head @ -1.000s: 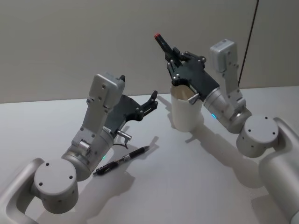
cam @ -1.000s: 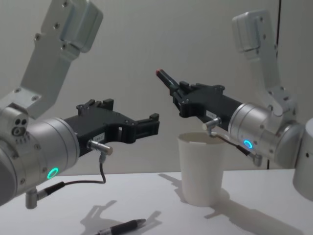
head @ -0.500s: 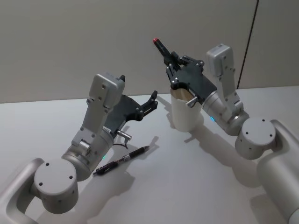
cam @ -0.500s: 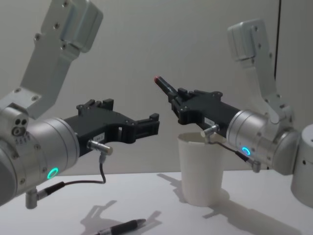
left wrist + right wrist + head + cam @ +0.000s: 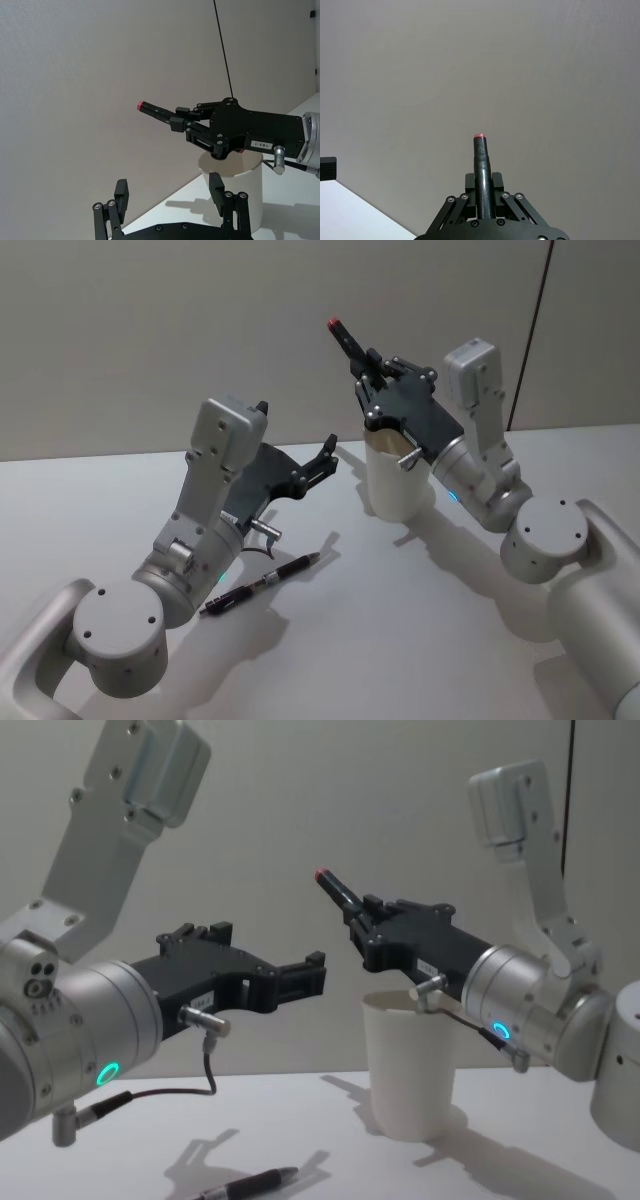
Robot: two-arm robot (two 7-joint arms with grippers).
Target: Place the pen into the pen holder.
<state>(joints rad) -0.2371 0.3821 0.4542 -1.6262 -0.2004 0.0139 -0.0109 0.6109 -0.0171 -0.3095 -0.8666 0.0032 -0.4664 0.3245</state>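
My right gripper [image 5: 368,365] is shut on a black pen [image 5: 345,338] with a red end that points up and away from the wrist. It hangs just above the rim of the pen holder [image 5: 395,485], a plain white paper cup standing upright on the table. From the chest, the held pen [image 5: 335,892] slants up to the left over the cup [image 5: 410,1070]. The right wrist view looks along the pen [image 5: 481,170] between the fingers. A second black pen [image 5: 262,583] lies on the table below my left gripper [image 5: 328,455], which stands open in the air left of the cup.
The white tabletop [image 5: 400,620] runs back to a plain grey wall. A thin dark cable [image 5: 540,300] hangs down the wall at the right. My left forearm [image 5: 215,490] rises over the lying pen.
My right gripper has barely moved above the cup, the pen still in it. The left arm and the lying pen have not moved.
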